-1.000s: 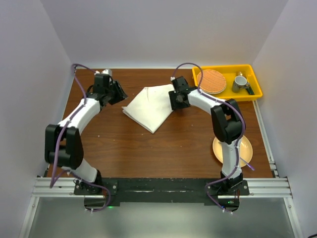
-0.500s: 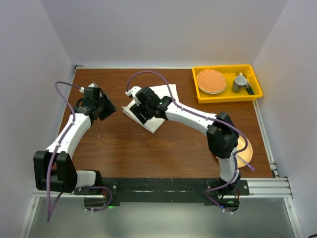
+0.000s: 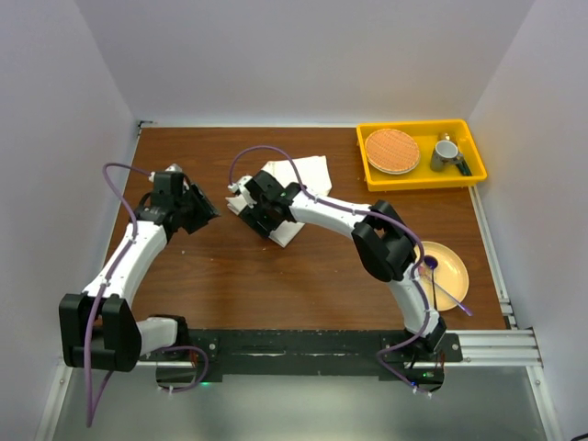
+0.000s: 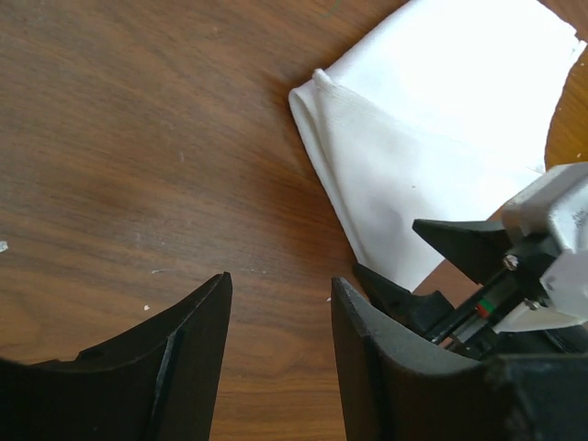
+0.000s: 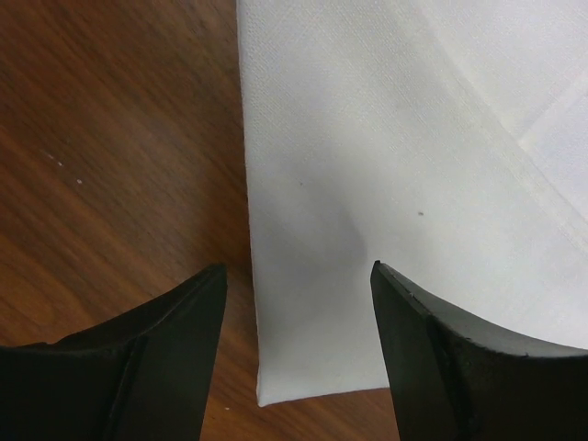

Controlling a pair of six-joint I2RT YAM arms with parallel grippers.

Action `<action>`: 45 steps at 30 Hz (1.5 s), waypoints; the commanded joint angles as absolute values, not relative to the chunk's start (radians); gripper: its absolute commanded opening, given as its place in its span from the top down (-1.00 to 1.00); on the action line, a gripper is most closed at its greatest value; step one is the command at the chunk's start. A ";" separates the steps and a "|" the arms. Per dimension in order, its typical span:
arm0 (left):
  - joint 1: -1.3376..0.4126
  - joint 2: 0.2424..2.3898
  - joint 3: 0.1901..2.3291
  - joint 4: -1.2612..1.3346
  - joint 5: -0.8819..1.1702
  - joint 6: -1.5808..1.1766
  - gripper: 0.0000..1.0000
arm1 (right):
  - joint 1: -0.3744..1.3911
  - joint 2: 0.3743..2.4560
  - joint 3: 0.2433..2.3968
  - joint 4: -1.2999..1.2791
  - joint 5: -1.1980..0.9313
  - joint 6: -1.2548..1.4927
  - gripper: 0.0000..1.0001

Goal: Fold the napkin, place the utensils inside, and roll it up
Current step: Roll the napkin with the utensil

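Observation:
The napkin (image 3: 309, 172) is an off-white cloth lying folded on the wooden table, mid-back. It also shows in the left wrist view (image 4: 432, 129) and fills the right wrist view (image 5: 395, 165). My right gripper (image 3: 259, 213) is open and low over the napkin's near-left edge, with its jaws either side of the cloth's corner (image 5: 299, 276). My left gripper (image 3: 204, 208) is open and empty over bare wood (image 4: 280, 294), just left of the napkin. From the left wrist I see the right gripper's fingers (image 4: 459, 243). I cannot make out the gold fork.
A yellow tray (image 3: 469, 170) at the back right holds an orange waffle-patterned disc (image 3: 392, 151) and a small cup (image 3: 446, 152). A yellow plate (image 3: 455, 262) at the near right carries a purple-ended utensil (image 3: 430, 265). White walls close in the table.
My right arm has swung left across the napkin, from its right side to its near-left edge. My left arm has drawn back toward the near left, away from the cloth.

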State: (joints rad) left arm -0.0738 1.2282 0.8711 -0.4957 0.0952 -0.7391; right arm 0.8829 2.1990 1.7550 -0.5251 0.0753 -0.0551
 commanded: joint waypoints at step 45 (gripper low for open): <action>-0.034 1.387 0.719 -0.147 0.359 -0.837 -0.32 | 0.871 2.272 1.718 -0.482 -0.077 0.089 0.79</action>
State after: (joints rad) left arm -0.0402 1.3594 0.7319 -0.2985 0.2882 -0.7773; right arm 0.8577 2.2669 1.7699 -0.4328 0.0284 0.0093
